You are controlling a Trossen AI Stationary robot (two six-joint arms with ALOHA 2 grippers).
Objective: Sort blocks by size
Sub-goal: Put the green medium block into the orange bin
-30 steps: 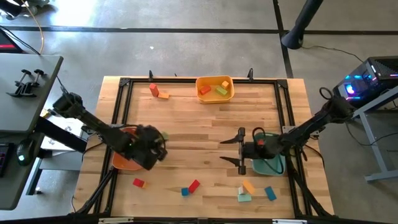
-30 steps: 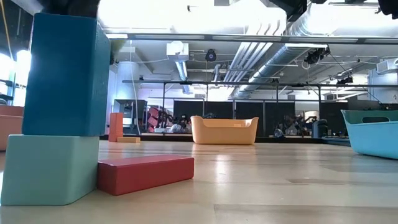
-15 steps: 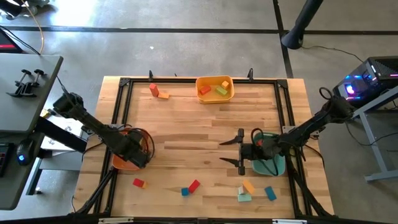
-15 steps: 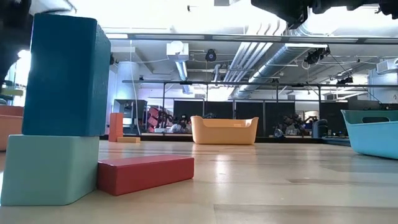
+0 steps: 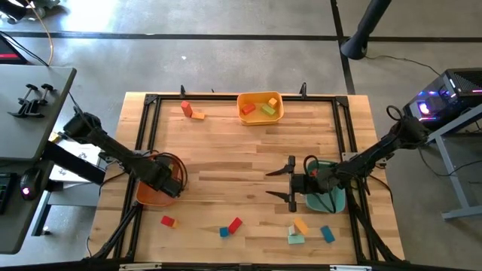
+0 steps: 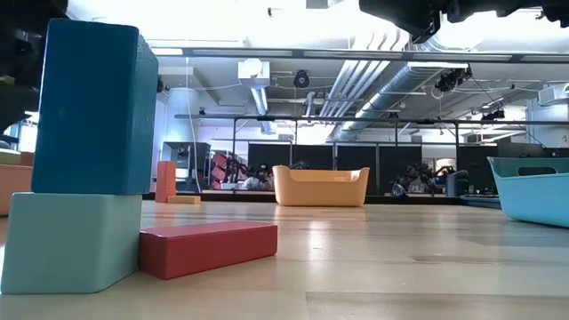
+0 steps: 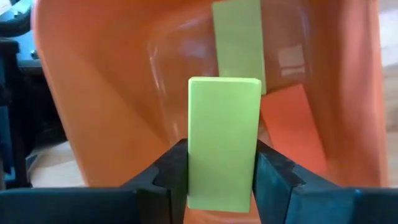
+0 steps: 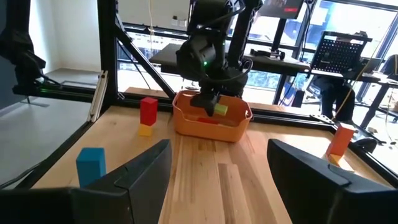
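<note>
The left gripper (image 7: pixel 222 180) jaws pinch the green block (image 7: pixel 224 149) across its flat sides (rigid, light, probably smooth), while the right gripper (image 8: pixel 217 171) jaws stand wide.

Light wooden slatted table top (image 5: pixel 241 154) w/ black metal frame rail (image 5: pixel 340 128) round the work area. On it: yellow plastic tray (image 5: pixel 260 108) at far edge centre; orange plastic tray (image 5: pixel 154 192) on left side; teal plastic tray (image 5: pixel 325 197) on right. Loose blocks on the wood: red + orange pair (image 5: pixel 190 111) far left; small red block (image 5: pixel 168 221), red bar (image 5: pixel 234 225) beside upright blue block on a pale teal block, near edge; orange, pale teal, blue pieces (image 5: pixel 309 231) grouped near right.
</note>
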